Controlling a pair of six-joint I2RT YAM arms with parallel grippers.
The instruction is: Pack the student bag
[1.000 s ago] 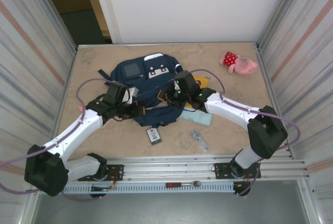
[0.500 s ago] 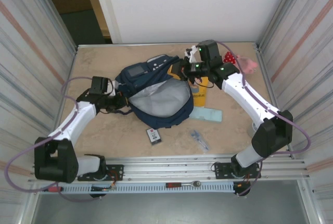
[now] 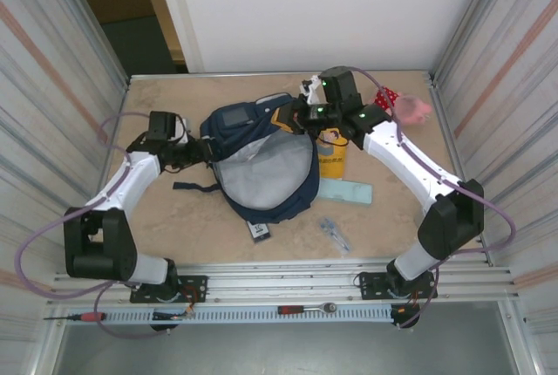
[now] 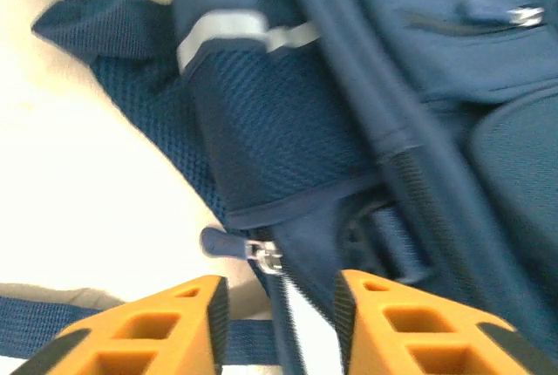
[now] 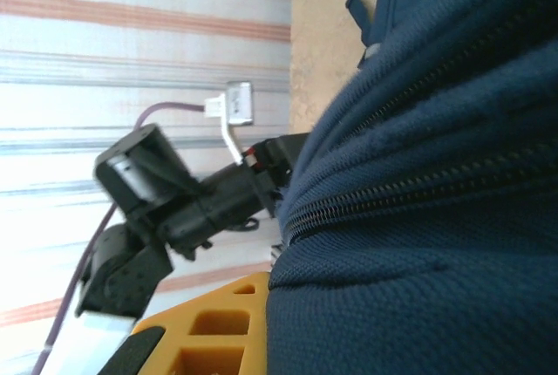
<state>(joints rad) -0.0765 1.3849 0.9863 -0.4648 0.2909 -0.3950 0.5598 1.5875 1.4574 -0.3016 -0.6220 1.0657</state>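
The student bag (image 3: 261, 170), navy blue, lies in the middle of the table with its main compartment spread wide and its grey lining showing. My left gripper (image 3: 202, 150) is at the bag's left edge, open. In the left wrist view its orange fingers (image 4: 166, 327) stand apart, with the zip tape running between them and the zipper pull (image 4: 228, 244) just beyond the tips. My right gripper (image 3: 292, 118) is shut on the bag's upper right rim and holds it up. In the right wrist view navy fabric (image 5: 418, 244) presses against an orange finger (image 5: 218, 331).
A flat yellow item (image 3: 333, 155) and a pale teal case (image 3: 344, 190) lie right of the bag. A small dark card (image 3: 256, 229) and a metal piece (image 3: 333, 233) lie near the front. A pink plush toy (image 3: 403, 106) sits back right. Pale streaked walls stand on both sides.
The right gripper has pulled the bag's rim up and back, spreading the compartment open. The left gripper, shut a moment ago, has opened and let go at the bag's left edge.
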